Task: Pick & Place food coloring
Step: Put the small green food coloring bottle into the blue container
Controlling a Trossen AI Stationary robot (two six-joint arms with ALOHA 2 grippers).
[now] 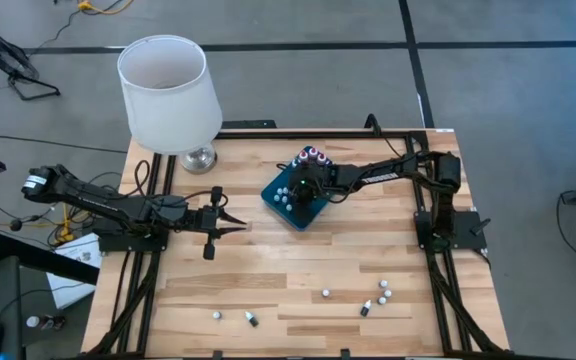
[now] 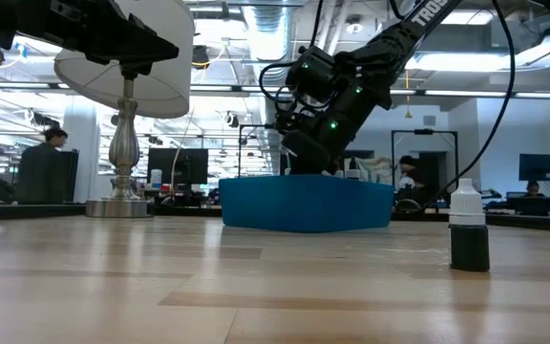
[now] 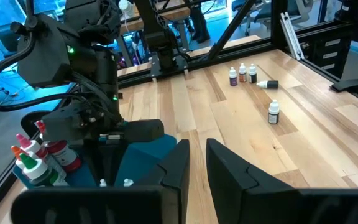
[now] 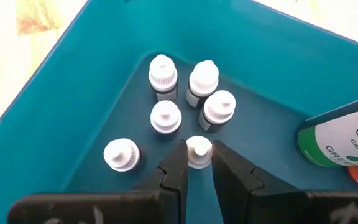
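Tray (image 1: pixel 313 212) mid-table, bottles (image 4: pixel 166 116) inside; lamp (image 1: pixel 168 95) behind-left; loose bottles (image 1: pixel 383 292) front.

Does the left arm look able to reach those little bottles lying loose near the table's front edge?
Probably yes. The left gripper hovers over bare wood, and nothing stands between it and the loose bottles; the right gripper is busy in the teal tray.

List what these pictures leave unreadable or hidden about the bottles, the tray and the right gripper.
- Teal tray, low view: its wall hides everything inside.
- Green-labelled bottle, right wrist view: cut off by the picture's edge, label only partly readable.
- Loose bottles on the table, high view: too small to tell cap colours.
- Right gripper around a small bottle: whether that bottle stands on the tray floor, its own fingers hide.
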